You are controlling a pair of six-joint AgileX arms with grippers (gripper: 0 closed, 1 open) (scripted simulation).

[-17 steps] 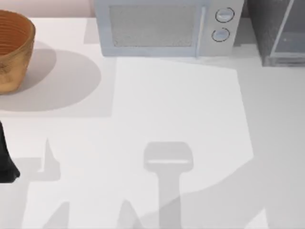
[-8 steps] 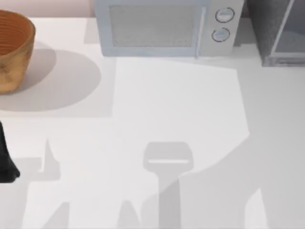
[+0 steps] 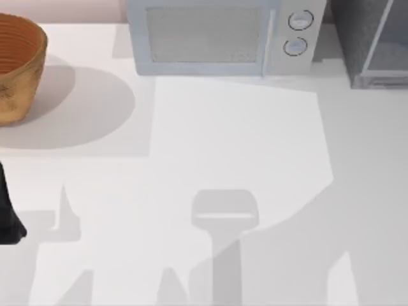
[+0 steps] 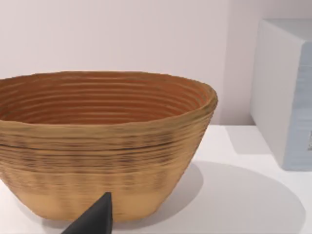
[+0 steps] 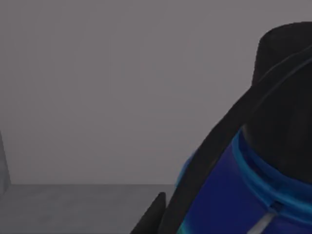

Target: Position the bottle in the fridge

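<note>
The right pincer is clamped narrow on the bottle. The bottle's dark strap curves across its blue body and a dark fingertip pokes out just beside it. The bottle leans in the right wrist view, its round black cap at the far end from that fingertip. Beyond pincer and bottle stand a plain dim grey wall and a grey floor, with open room ahead of the pincer. I cannot tell whether that space is the inside of the fridge.

The left arm sits parked at the table's left edge, and I cannot tell whether the left pincer is wide or narrow. Straight ahead of it and near stands the woven basket, whose ribbed orange inner wall shows above the rim. Past the basket, off to one side of the left pincer, stands the flat side of the light grey microwave.

From above, the white table lies bare across its middle and front, crossed by soft shadows. Along the back edge stand the basket at the left, the microwave with two round dials in the middle, and the dark speckled fridge at the right. The fridge's pale-framed glassy door shows at the right border.
</note>
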